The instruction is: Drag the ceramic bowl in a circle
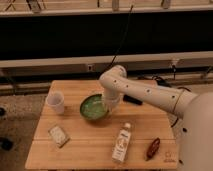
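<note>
Camera view: gripper (pixel 107 106) down at right rim of ceramic bowl (pixel 93 107), apparently touching; grip hidden, cannot tell. Bowl mid-table, white cup (pixel 55 102) well to left, bottle (pixel 121 143) below-right. Drag seemingly underway; portion of circle remaining not judgeable.

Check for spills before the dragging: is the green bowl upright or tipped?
Upright but tilted: the ceramic bowl has its right rim raised off the table, paler inside facing up. The gripper is at its right rim.
</note>
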Motion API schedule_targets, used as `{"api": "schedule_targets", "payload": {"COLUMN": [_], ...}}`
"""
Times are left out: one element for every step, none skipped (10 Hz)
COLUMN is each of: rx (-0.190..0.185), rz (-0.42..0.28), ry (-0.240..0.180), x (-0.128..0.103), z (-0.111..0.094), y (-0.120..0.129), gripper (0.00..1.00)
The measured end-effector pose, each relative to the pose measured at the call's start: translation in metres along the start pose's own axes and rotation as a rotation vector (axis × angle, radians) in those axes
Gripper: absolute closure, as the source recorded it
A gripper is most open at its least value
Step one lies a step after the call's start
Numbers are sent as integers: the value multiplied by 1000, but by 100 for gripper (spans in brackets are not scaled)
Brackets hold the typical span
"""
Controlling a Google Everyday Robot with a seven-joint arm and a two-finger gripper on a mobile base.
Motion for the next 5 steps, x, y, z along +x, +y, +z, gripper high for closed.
{"api": "schedule_targets", "payload": {"rx": [5,2,-1,-5,-2], "rz": [-2,-9,-14,-24,-25], "ry": [-1,-1,0,1,0], "x": [0,-1,-3,-9,-11], "z": [0,0,0,0,1], "y": [-2,0,2,-1,-4], "gripper": [100,100,100,100,100]}}
